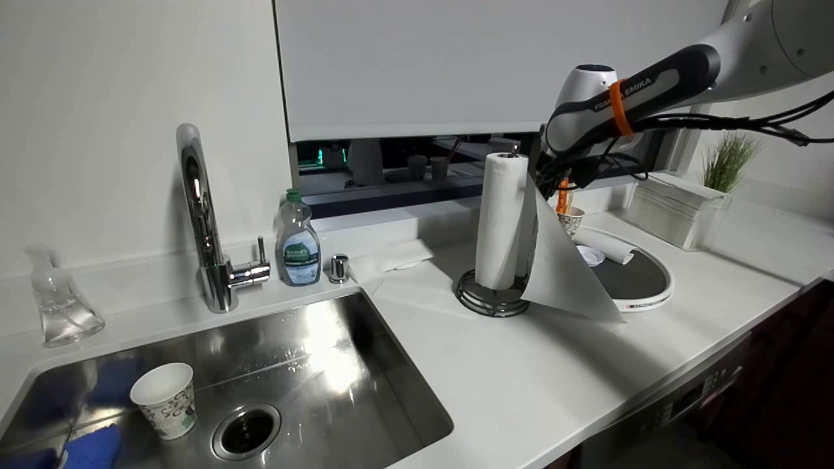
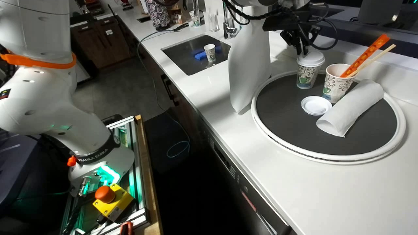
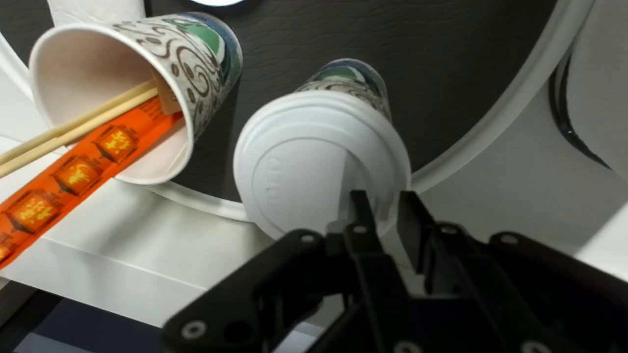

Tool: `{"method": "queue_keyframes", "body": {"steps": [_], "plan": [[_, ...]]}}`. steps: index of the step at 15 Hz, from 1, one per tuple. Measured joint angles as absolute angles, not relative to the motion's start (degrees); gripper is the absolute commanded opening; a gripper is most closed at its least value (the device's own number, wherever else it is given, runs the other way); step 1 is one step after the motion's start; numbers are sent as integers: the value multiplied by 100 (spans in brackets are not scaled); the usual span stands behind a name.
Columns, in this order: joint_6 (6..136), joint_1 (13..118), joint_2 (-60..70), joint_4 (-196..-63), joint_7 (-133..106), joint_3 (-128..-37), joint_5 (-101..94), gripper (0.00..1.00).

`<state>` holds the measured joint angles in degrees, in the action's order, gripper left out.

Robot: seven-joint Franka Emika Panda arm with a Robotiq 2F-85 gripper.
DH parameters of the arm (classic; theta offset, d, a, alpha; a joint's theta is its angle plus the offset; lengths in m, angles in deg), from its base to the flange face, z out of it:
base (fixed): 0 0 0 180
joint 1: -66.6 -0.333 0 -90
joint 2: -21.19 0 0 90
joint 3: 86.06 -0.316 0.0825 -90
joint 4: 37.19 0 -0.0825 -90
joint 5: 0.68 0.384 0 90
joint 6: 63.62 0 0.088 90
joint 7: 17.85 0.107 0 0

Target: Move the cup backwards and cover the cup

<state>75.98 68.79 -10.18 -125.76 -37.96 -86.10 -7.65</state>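
Observation:
A patterned paper cup (image 2: 306,77) stands upright on the round dark mat, with a white lid (image 2: 311,58) over its mouth. In the wrist view the lid (image 3: 299,162) hides most of the cup (image 3: 351,81). My gripper (image 3: 383,203) is partly open, with a gap between its fingertips and nothing seen held. Its fingertips overlap the lid's edge in the wrist view. In an exterior view the gripper (image 2: 303,52) is right at the lid's top; I cannot tell whether it touches. In another exterior view, the paper towel hides the lidded cup and fingertips.
Beside it stands a cup (image 2: 333,86) with chopsticks and an orange wrapper (image 2: 365,55). A loose white lid (image 2: 316,105) and a curled paper piece (image 2: 352,107) lie on the round mat (image 2: 281,117). A paper towel roll (image 1: 502,221) stands nearby. A sink (image 1: 391,378) holds another cup (image 1: 171,410).

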Motion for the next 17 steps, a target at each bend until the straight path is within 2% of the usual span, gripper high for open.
{"method": "queue_keyframes", "body": {"steps": [6,12,17], "plan": [[7598,6878,-1005,-12529,-3699,-8609,-802,99],[6982,7101,-315,-12532,-3790,-8657,-437,100],[7424,7766,877,-13232,-4534,-8671,744,100]]}}
